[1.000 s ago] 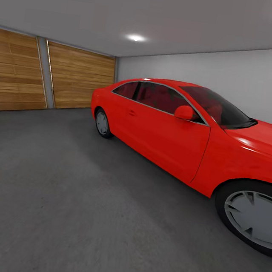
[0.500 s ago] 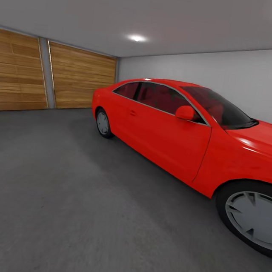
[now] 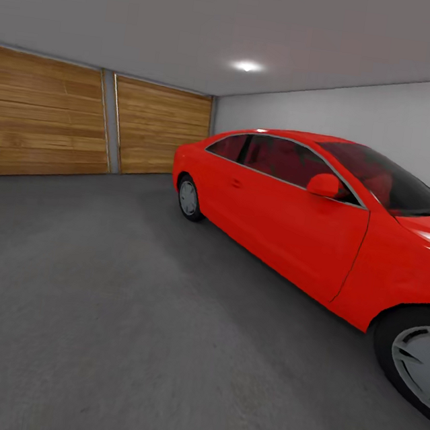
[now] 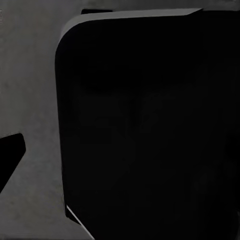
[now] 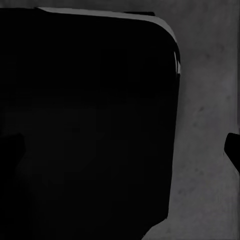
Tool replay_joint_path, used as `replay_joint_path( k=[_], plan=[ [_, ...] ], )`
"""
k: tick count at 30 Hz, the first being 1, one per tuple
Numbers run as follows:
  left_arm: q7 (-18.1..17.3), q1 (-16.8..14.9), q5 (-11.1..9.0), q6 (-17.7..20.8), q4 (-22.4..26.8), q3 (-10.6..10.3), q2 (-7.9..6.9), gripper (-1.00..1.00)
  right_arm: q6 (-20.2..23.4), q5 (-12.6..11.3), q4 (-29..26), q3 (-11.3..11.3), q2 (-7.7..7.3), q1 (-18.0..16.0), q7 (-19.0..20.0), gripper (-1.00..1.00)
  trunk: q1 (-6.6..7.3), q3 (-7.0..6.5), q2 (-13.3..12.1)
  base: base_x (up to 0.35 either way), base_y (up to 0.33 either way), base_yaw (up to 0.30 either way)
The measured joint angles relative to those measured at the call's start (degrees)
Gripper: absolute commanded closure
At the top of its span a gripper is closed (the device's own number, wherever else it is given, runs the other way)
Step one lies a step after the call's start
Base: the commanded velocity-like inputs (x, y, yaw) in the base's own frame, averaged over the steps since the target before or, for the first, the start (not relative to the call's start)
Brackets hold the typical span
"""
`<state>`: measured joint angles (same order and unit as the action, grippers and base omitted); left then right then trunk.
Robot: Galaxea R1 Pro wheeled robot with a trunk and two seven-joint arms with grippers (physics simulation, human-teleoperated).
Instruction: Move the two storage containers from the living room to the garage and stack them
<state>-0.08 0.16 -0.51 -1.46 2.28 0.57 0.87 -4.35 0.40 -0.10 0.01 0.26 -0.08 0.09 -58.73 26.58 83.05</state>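
I am in the garage, and the two orange-red storage containers are out of view. The dark grey speckled concrete floor point(image 3: 127, 312) spreads out ahead in the head view. In the left wrist view, one dark finger point(image 4: 7, 157) of my left gripper juts over the floor point(image 4: 30, 90) beside a big black rounded body point(image 4: 150, 130). The right wrist view is similar, with one dark finger point(image 5: 233, 147) over the floor point(image 5: 210, 100) beside a black body point(image 5: 85, 125). I cannot tell how either gripper's jaws stand.
A red car point(image 3: 297, 212) stands along the white wall point(image 3: 390, 123) on the right, its front wheel point(image 3: 417, 357) nearest. Two wooden-slat roll doors point(image 3: 44, 118) point(image 3: 162, 126) close the far side. Open concrete lies left of the car.
The head view has turned left, so the car and roll doors now sit further right in the picture. Nothing in the garage has moved.
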Motion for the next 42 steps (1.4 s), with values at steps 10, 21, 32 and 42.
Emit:
replay_joint_path(
  k=[10, 21, 32, 42],
  plan=[
    [0.21, 0.0, 0.42, -0.03, 0.03, -0.54, -2.1, -1.0, -1.86, -0.04, 0.02, 0.15, 0.03, 0.0, -0.07, -1.0, 0.0, -0.01, 0.0, 0.0, 0.0, 0.3],
    [0.24, 0.0, 0.25, -0.03, 0.03, -0.57, -1.92, -1.0, -1.65, -0.1, 0.09, 0.3, 0.43, 0.0, 0.66, -1.0, 0.0, 0.0, 0.0, 0.0, 0.0, 0.3],
    [0.24, 0.0, 0.22, -0.03, 0.03, -0.61, -1.89, -1.0, -1.81, -0.02, 0.16, 0.33, 0.75, 0.0, 0.66, -1.0, 0.0, -0.01, 0.0, 0.0, 0.0, 0.3],
    [0.24, 0.0, 0.27, -0.03, 0.03, -0.64, -1.94, -1.0, -1.73, -0.4, 0.18, 0.2, 0.79, 0.0, 0.14, -1.0, 0.0, 0.0, 0.0, 0.0, 0.0, 0.3]
  ],
)
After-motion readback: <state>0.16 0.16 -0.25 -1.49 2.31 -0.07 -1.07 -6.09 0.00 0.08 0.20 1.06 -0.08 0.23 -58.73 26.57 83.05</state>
